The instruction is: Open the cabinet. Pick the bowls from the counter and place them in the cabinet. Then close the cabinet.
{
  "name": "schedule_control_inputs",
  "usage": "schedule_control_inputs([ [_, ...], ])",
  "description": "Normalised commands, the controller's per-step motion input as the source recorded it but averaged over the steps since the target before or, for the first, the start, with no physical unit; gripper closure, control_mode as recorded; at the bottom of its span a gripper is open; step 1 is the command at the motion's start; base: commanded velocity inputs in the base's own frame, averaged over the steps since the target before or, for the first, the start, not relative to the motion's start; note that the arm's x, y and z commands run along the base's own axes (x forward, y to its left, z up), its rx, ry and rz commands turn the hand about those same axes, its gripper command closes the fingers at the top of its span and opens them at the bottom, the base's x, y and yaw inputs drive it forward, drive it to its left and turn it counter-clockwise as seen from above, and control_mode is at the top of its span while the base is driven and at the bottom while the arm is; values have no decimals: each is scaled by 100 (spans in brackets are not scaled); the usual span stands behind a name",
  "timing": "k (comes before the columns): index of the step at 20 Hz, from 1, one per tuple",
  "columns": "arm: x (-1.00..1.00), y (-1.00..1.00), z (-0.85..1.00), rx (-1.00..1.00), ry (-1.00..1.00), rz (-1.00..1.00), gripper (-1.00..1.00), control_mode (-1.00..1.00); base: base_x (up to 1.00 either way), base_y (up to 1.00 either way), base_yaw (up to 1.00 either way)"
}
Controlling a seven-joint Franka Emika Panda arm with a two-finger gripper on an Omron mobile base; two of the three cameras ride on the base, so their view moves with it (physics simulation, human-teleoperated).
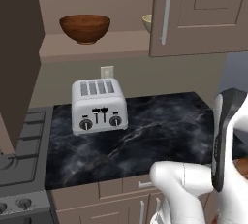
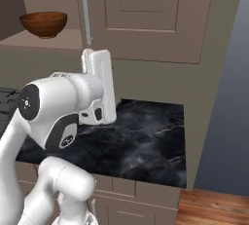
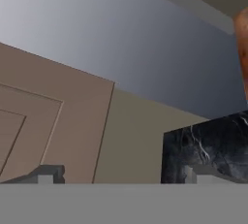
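The cabinet [image 1: 203, 19] has its left door swung open and its right door [image 2: 146, 14] shut. On its inner shelf [image 1: 97, 47] stands the reddish-brown wooden bowl [image 1: 85, 28] [image 2: 44, 23]. The cream bowl [image 1: 147, 23] is further right on the same shelf, half hidden behind the shut door. The black marble counter [image 1: 160, 131] [image 2: 146, 136] carries no bowl. My gripper [image 3: 126, 177] is open and empty; it faces the shut door's panel [image 3: 48, 121] and the counter's end [image 3: 208, 150], touching nothing.
A silver toaster [image 1: 99, 105] stands at the counter's back left, next to the grey stove top [image 1: 24, 155]. The open left door [image 1: 17, 48] juts out over the stove. The right door's long silver handle [image 1: 166, 13] [image 2: 86, 14] hangs at its inner edge.
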Motion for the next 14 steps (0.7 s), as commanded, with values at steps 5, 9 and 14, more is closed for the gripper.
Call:
schedule_control_inputs([
  [5, -71, 17, -2, 6, 0, 0, -100, -100, 0, 0, 0],
  [9, -72, 13, -1, 6, 0, 0, -100, -100, 0, 0, 0],
  [14, -49, 54, 0, 1, 0, 0, -100, -100, 0, 0, 0],
])
